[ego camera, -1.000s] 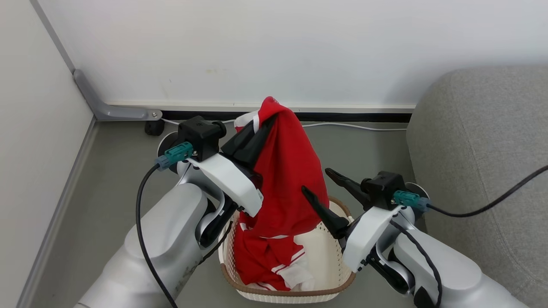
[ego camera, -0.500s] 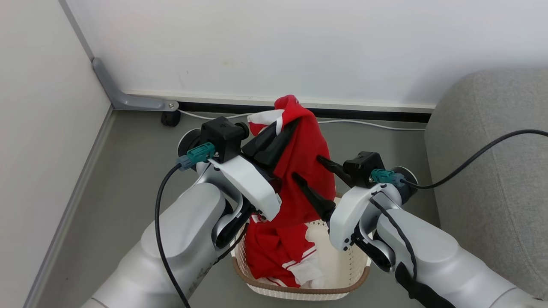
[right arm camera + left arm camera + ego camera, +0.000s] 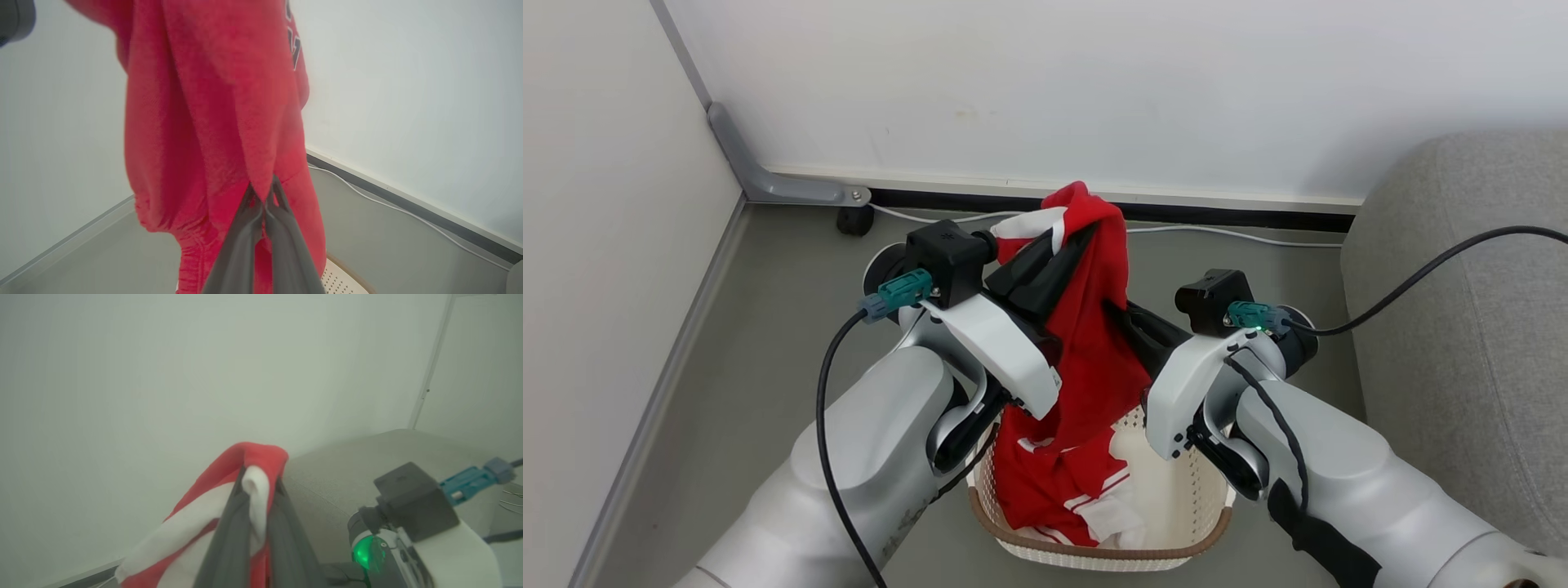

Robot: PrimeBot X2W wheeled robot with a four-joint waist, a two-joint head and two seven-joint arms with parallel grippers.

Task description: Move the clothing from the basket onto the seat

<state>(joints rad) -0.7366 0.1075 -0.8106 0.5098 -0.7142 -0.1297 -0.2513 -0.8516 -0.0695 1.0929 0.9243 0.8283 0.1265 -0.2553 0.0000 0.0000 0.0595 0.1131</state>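
Grey floor (image 3: 784,278): left hand (image 3: 1082,237) and right hand (image 3: 1117,312) pinch hanging clothing (image 3: 1094,367).

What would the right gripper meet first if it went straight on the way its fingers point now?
The clothing itself: the right gripper is shut on a fold, and more red cloth hangs directly ahead. What lies behind it is hidden.

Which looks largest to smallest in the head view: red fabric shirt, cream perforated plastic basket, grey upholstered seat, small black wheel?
1. Grey upholstered seat, though cropped.
2. Red fabric shirt.
3. Cream perforated plastic basket, partly covered, so shirt versus basket is unsure.
4. Small black wheel.
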